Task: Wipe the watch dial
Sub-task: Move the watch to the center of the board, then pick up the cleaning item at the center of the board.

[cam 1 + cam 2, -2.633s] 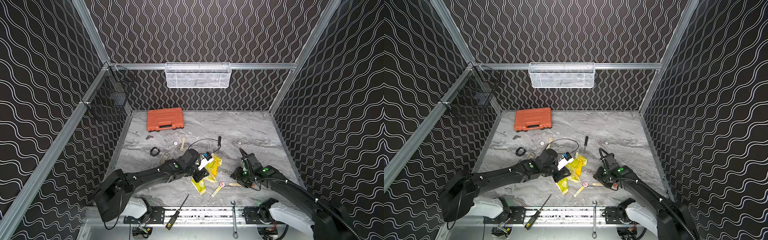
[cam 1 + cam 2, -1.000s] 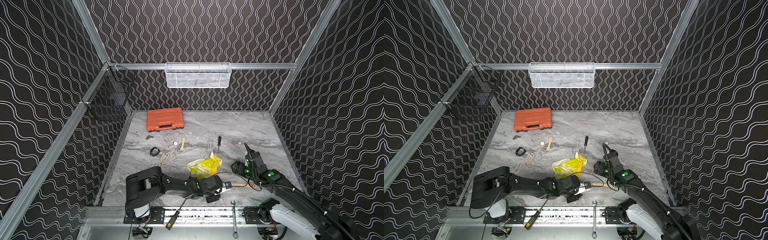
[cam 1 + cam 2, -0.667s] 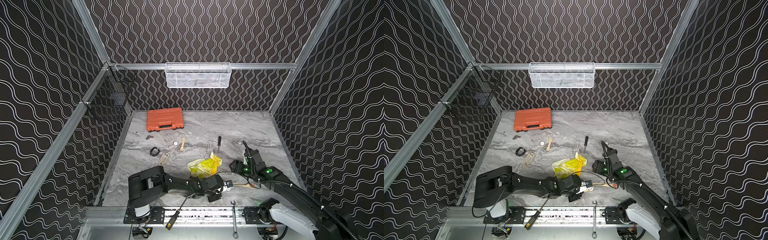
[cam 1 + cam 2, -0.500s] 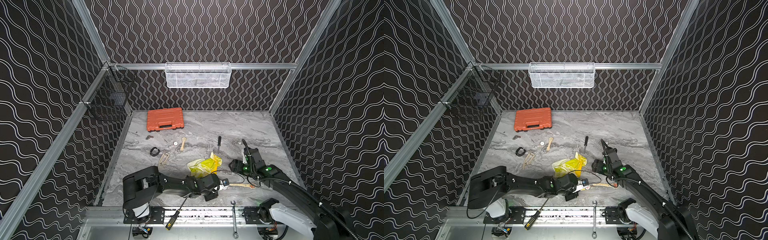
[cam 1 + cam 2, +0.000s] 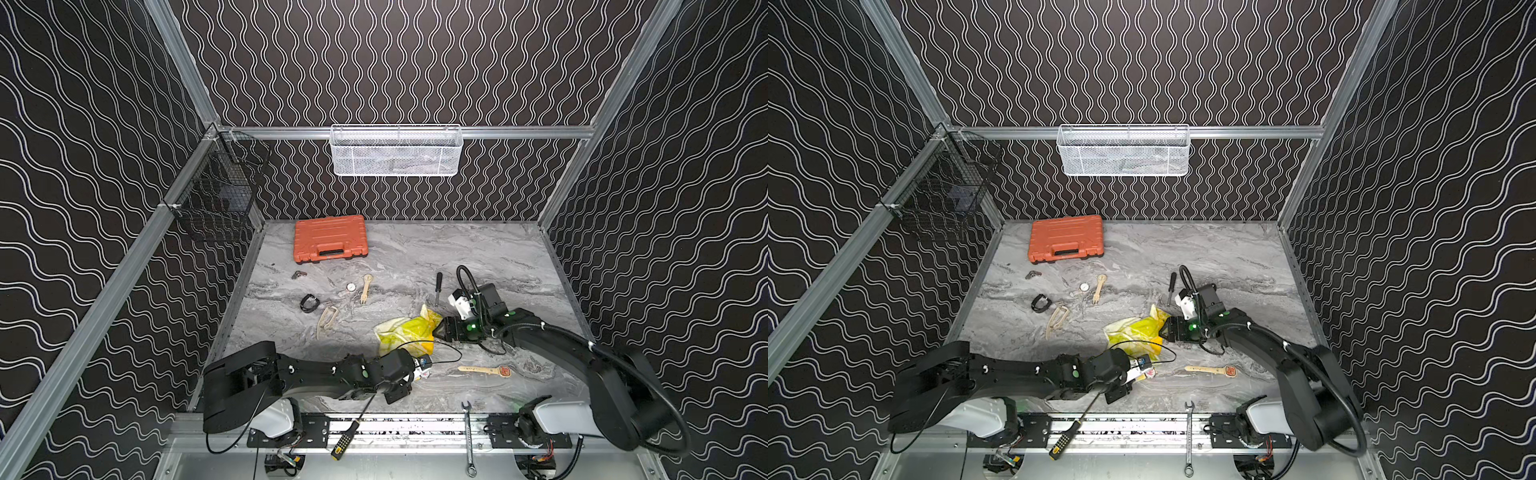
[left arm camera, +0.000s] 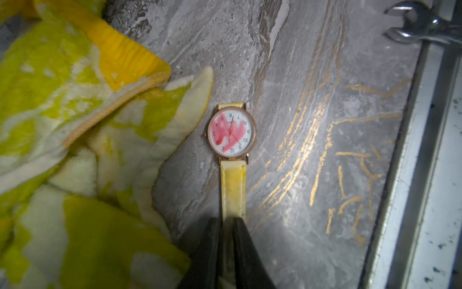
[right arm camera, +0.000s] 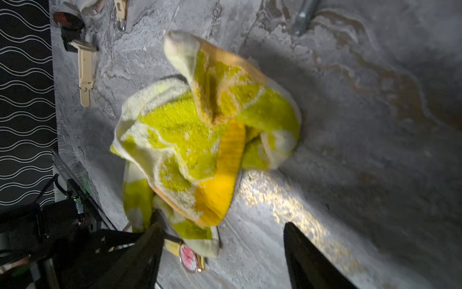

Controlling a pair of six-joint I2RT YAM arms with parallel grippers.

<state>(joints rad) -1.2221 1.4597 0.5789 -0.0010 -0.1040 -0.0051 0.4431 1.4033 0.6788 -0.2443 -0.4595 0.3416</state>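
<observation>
counter (image 5: 478, 249) of grey marbled stone, boxed on three sides by black walls (image 5: 415, 62) with white wavy lines, framed in pale metal rails (image 5: 519, 133).

counted:
- arms: two.
- baskets: two.
- orange case (image 5: 330, 238): one.
- yellow towel (image 5: 405, 332): one, crumpled at mid-counter.
- screwdrivers: two. black screwdriver (image 5: 437, 282) on the counter, second screwdriver (image 5: 349, 428) across the front rail.
- wrench (image 5: 467, 432): one, on the front rail.
- watches with a dial showing: two, the stained watch (image 6: 232, 160) and a tan watch (image 5: 484, 370) near the front.
- loose small round face (image 5: 351, 286): one.
- black band (image 5: 308, 302): one.
- pale straps: two (image 5: 365, 286) (image 5: 326, 320).

containers: white mesh basket (image 5: 395, 151) hangs on the back rail, with something pale grey inside that i cannot identify. black wire basket (image 5: 216, 195) hangs on the left wall, with a dark shape inside, unclear. the case lies shut at the back of the counter.

the stained watch lies flat near the front edge, just beside a corner of the towel. its dial (image 6: 230, 132) faces up, smeared pink-red.

left gripper (image 6: 227, 220): jaws slightly open over the watch's yellow strap.

right gripper (image 7: 222, 220): jaws wide apart at the towel's edge, holding nothing.
</observation>
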